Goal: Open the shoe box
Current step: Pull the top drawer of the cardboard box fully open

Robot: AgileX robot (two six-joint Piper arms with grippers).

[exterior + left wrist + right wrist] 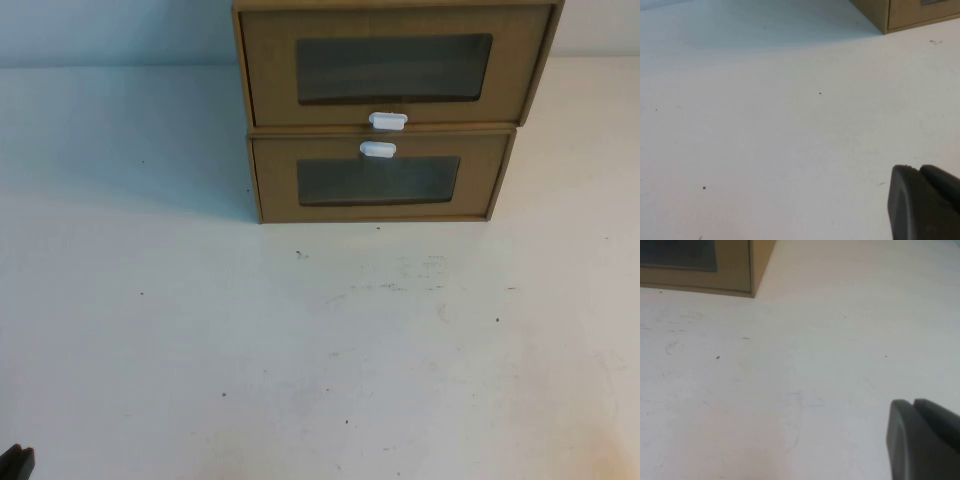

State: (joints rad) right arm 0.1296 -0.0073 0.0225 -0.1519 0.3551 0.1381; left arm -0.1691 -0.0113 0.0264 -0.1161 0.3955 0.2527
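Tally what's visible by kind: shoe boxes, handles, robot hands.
Shoe boxes: 2, upper box stacked on lower box
White handles: 2, upper handle, lower handle
Hands: 2, left hand near-left, right hand before the boxes' right corner, neither touching them
Total: 6

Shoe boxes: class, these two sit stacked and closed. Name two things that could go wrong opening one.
Upper handle and lower handle nearly touch: a tool could hook the wrong one. Pulling the lower shoe box could drag the upper shoe box. Left tool and right tool sit shut above the table, short of both.
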